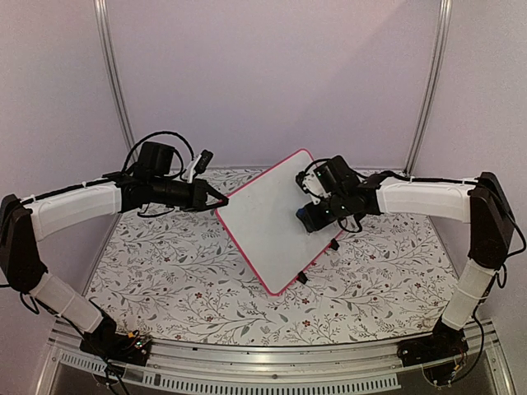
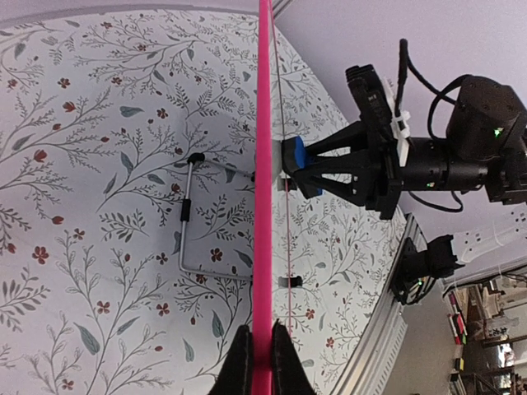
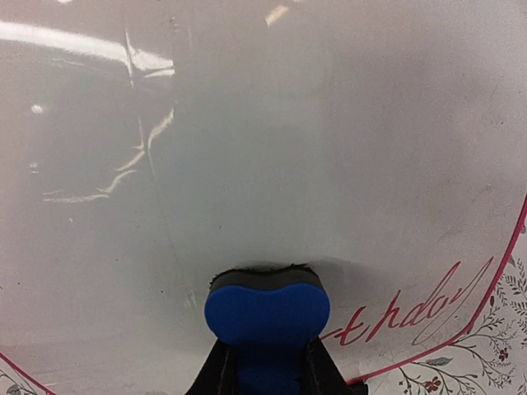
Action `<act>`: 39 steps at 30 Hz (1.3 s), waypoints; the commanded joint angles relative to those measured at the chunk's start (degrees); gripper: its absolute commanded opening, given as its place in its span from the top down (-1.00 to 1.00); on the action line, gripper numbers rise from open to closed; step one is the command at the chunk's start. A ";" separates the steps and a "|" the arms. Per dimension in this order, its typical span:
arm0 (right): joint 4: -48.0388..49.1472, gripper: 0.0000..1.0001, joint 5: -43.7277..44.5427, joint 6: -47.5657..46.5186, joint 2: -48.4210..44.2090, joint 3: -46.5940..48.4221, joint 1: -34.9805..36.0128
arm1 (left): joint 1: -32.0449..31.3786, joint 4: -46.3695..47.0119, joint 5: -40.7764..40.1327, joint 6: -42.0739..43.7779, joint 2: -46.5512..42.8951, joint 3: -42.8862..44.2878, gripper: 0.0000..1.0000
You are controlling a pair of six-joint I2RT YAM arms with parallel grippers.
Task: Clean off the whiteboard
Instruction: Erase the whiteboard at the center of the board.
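Note:
The whiteboard (image 1: 268, 222), white with a pink-red frame, stands tilted on the table, propped on a wire stand (image 2: 188, 239). My left gripper (image 1: 216, 200) is shut on its left frame edge (image 2: 263, 164), seen edge-on in the left wrist view. My right gripper (image 1: 309, 216) is shut on the blue eraser (image 3: 268, 313) and presses its dark felt side against the board face (image 3: 263, 148). Red handwriting (image 3: 412, 313) shows beside the eraser near the board's lower right corner. The eraser also shows in the left wrist view (image 2: 292, 156).
A floral tablecloth (image 1: 189, 280) covers the table. Two black clip feet (image 1: 302, 278) sit at the board's lower edge. An aluminium rail (image 1: 272, 358) runs along the near edge. Pale walls close in the back and sides.

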 commanded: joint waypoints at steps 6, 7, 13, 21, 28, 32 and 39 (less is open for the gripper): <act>-1.93 1.00 -2.43 1.19 -0.95 -7.77 -0.31 | -1.13 1.09 2.70 2.58 -1.06 -0.04 1.00; -1.75 1.00 -2.59 1.37 -1.14 -8.45 -0.31 | -1.13 1.09 2.70 2.57 -1.04 -0.07 1.00; -0.92 1.00 -3.31 2.77 -2.05 -12.27 -0.31 | -1.13 1.14 2.53 2.57 -1.12 -0.13 1.00; -0.34 1.00 -5.85 4.09 -2.78 -15.39 -0.31 | -1.11 1.12 2.56 2.59 -1.22 -0.13 1.00; -0.67 1.00 -5.11 4.23 -3.55 -14.29 -0.31 | -1.11 1.13 2.61 2.56 -1.13 -0.13 1.00; -1.52 1.00 -4.21 3.74 -4.17 -11.48 -0.31 | -1.11 1.14 2.60 2.55 -1.21 -0.13 1.00; -2.94 1.00 -0.32 2.05 -4.33 -4.46 -0.40 | -1.14 1.14 2.61 2.58 -1.15 -0.09 1.00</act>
